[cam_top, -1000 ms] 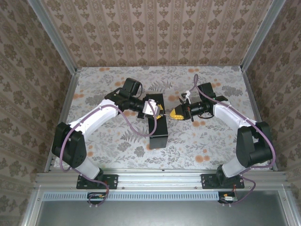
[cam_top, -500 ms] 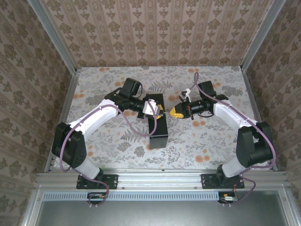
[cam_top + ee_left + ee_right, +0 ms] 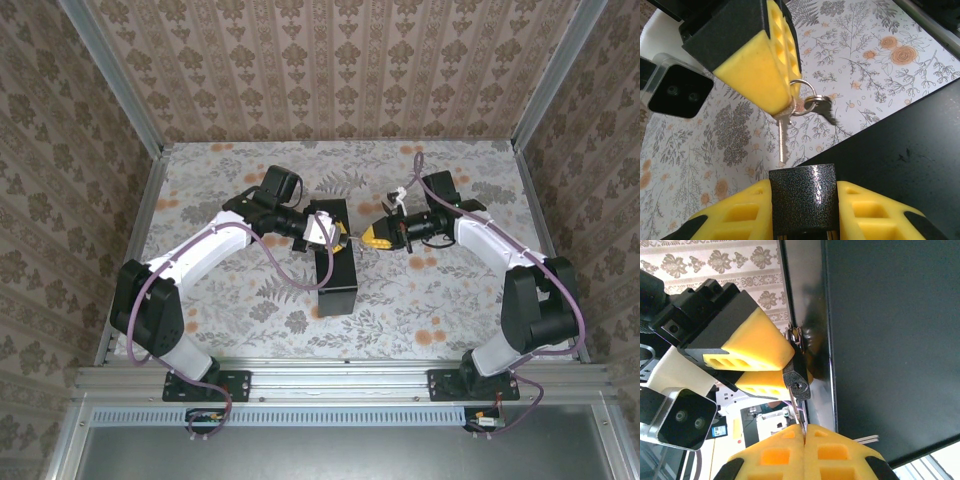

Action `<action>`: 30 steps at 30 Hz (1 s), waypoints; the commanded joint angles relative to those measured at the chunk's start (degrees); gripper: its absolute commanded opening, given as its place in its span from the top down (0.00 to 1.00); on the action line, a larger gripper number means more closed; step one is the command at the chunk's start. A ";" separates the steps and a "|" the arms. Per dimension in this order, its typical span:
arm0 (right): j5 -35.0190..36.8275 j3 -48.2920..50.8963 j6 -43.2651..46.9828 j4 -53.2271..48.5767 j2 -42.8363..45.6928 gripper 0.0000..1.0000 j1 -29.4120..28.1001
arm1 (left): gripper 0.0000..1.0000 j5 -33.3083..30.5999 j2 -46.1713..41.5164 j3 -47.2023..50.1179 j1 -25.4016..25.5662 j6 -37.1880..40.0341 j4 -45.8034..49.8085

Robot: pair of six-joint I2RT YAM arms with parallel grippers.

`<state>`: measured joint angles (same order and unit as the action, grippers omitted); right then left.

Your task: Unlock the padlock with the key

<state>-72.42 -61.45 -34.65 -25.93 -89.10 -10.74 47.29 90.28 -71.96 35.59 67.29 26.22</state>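
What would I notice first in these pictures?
The yellow-padded left claw grips a dark speckled padlock above the black box. Facing it, the right claw pinches a silver key, its tip close to the padlock.

A small dark speckled metal padlock (image 3: 802, 192) is clamped in the left gripper (image 3: 804, 210), keyhole exposed. A slim silver key (image 3: 781, 142), pinched in the right gripper (image 3: 804, 437), is pointed at it, tip just beside.

The left fingers (image 3: 339, 238), over the black box, face the right fingers (image 3: 375, 238) off its right side.
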 commanded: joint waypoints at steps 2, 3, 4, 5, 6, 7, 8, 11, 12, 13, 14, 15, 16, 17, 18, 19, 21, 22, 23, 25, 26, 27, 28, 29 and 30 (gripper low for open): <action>-0.30 0.15 0.82 -1.41 0.56 1.00 0.14 | 0.82 2.73 -2.29 -1.04 0.44 0.21 -1.96; -0.31 0.09 0.81 -1.34 0.49 1.00 0.06 | 0.82 2.78 -2.21 -0.95 0.44 0.21 -2.03; -0.30 0.02 0.82 -1.31 0.31 1.00 -0.12 | 0.82 2.75 -2.29 -0.99 0.44 0.13 -2.04; -0.25 -0.16 0.90 -1.40 0.14 1.00 -0.33 | 0.82 2.78 -2.22 -0.99 0.45 0.13 -2.02; -0.33 -0.27 0.91 -1.44 0.03 1.00 -0.62 | 0.82 2.84 -2.21 -1.00 0.44 0.13 -2.06; -0.16 -0.41 1.10 -1.59 -0.19 1.00 -0.99 | 0.82 2.88 -2.24 -0.99 0.44 0.13 -2.06; -0.08 -0.62 1.42 -1.96 -0.48 1.00 -1.32 | 0.82 2.88 -2.26 -1.03 0.44 0.17 -2.09; 0.18 -0.69 1.78 -2.23 -1.07 1.00 -1.69 | 0.82 2.96 -2.32 -0.99 0.46 0.13 -2.03; 0.18 -0.61 1.68 -2.19 -1.18 1.00 -1.74 | 0.82 2.95 -2.35 -0.99 0.44 0.15 -2.05; 0.19 -0.60 1.78 -2.27 -1.16 1.00 -1.66 | 0.82 2.94 -2.35 -0.90 0.44 0.13 -2.04; 0.20 -0.63 1.78 -2.28 -1.08 1.00 -1.71 | 0.82 2.96 -2.36 -0.90 0.44 0.13 -2.04; 0.18 -0.64 1.78 -2.28 -0.99 1.00 -1.73 | 0.82 2.90 -2.39 -0.90 0.44 0.23 -2.03; 0.19 -0.63 1.82 -2.36 -0.90 1.00 -1.68 | 0.82 2.97 -2.41 -0.90 0.44 0.17 -2.11; -0.04 -0.60 1.88 -2.32 -0.86 1.00 -1.59 | 0.82 2.90 -2.37 -0.90 0.44 0.13 -2.08; -0.07 -0.52 1.76 -2.20 -0.66 1.00 -1.51 | 0.82 2.93 -2.30 -0.90 0.44 0.19 -2.13; -0.09 -0.43 1.74 -2.19 -0.38 1.00 -1.29 | 0.82 2.82 -2.34 -0.90 0.44 0.13 -2.13; -0.09 -0.12 1.74 -2.24 0.19 1.00 -0.72 | 0.82 2.76 -2.27 -0.82 0.44 0.13 -2.08; -0.16 0.01 1.83 -2.43 0.40 1.00 -0.40 | 0.82 2.78 -2.34 -0.82 0.44 0.13 -2.18; -0.17 0.18 1.82 -2.54 0.48 1.00 -0.21 | 0.82 2.83 -2.30 -0.81 0.44 0.08 -2.20; 0.00 0.43 2.05 -2.63 0.42 1.00 -0.19 | 0.82 2.99 -2.31 -0.81 0.44 0.13 -2.28; 0.08 0.54 2.05 -2.63 0.21 1.00 -0.20 | 0.82 3.06 -2.30 -0.90 0.44 0.07 -2.31; 0.22 0.54 2.12 -2.76 0.10 1.00 -0.32 | 0.82 3.04 -2.32 -0.90 0.44 0.05 -2.30; 0.29 0.47 2.42 -3.06 -0.10 1.00 -0.27 | 0.82 3.00 -2.36 -0.90 0.44 0.08 -2.31; 0.12 0.43 2.33 -2.88 -0.12 1.00 -0.41 | 0.82 3.01 -2.30 -0.91 0.44 0.18 -2.22; 0.15 0.38 2.31 -2.73 -0.05 1.00 -0.52 | 0.82 2.99 -2.35 -0.90 0.44 0.07 -2.16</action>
<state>-72.36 -61.41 -33.71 -27.42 -89.62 -11.14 47.11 90.28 -71.96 35.59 67.29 26.33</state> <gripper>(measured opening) 0.038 0.270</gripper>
